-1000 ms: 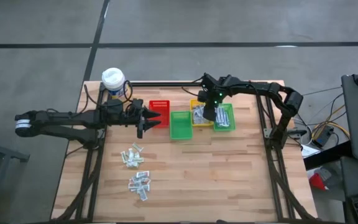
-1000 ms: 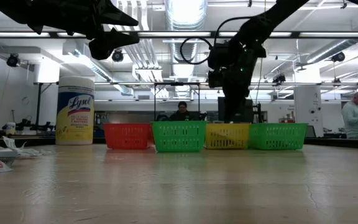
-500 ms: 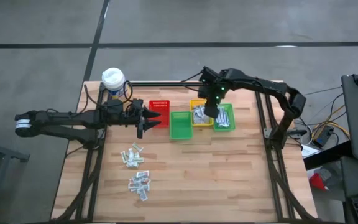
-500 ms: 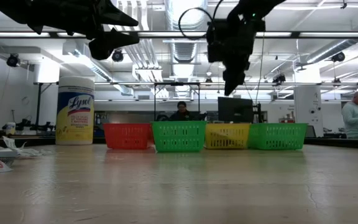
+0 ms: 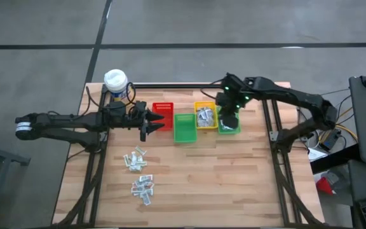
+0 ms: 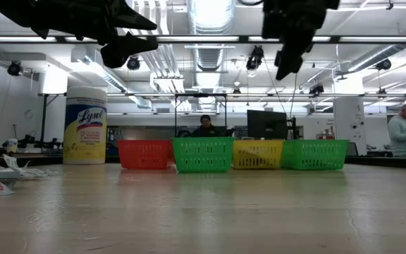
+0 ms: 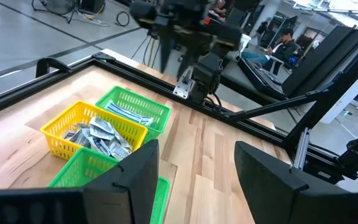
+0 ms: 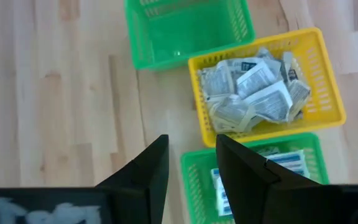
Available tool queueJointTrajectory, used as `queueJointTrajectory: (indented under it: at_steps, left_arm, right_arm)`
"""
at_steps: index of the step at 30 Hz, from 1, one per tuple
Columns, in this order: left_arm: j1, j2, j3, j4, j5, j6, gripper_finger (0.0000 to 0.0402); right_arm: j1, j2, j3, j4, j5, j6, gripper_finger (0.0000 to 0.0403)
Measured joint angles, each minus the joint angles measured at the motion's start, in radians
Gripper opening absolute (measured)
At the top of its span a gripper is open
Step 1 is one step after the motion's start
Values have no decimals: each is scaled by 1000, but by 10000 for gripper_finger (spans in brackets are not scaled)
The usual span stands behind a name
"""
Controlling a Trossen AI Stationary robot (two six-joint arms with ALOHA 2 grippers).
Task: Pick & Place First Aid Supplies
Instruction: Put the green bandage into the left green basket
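The right gripper [image 5: 229,118] holds its two dark fingers [image 8: 148,167] slightly apart with nothing between them, raised above the far-right green bin [image 5: 231,130], well clear of the basket row in the low view. Seen from above, that bin holds white strips with blue stripes [image 8: 288,160], and at its nine o'clock, touching it, the yellow bin [image 5: 204,105] is heaped with silvery crinkly wrappers [image 8: 250,90]. Further toward nine o'clock sit a second green bin [image 5: 184,128] and then the red bin [image 5: 164,107]. The left gripper [image 5: 161,121] hangs with its fingers [image 7: 135,177] half open and empty, just by the red bin, its arm reaching in from the table's nine o'clock side. The remaining first aid supplies lie loose on the wooden table [image 5: 234,184] in two small clusters, one [image 5: 135,159] at about seven o'clock from the left gripper and another [image 5: 144,187] beyond it in the same direction. A white-capped wipes canister [image 5: 116,81] stands at the table's far-left corner, toward eleven o'clock from the left gripper.
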Motion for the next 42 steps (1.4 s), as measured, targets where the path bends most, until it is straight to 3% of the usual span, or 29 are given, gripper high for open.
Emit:
queueJointTrajectory:
  at_steps: [11, 19, 24, 30, 42]
  left_arm:
    - [0, 0, 0, 9, 29, -56, 204]
    - [-21, 6, 48, 1, 28, -74, 204]
    - [-64, 8, 153, -221, 9, -86, 204]
    - [-167, 8, 275, -486, -139, -163, 204]
    - [-352, 29, 320, -671, -279, -469, 204]
  right_arm:
    - [46, -396, -319, 276, 1, 155, 122]
    - [46, -637, -446, 319, 1, 252, 132]
    - [46, -761, -505, 321, 2, 259, 127]
    - [46, -857, -542, 339, 2, 277, 118]
    - [46, -984, -638, 407, 2, 293, 113]
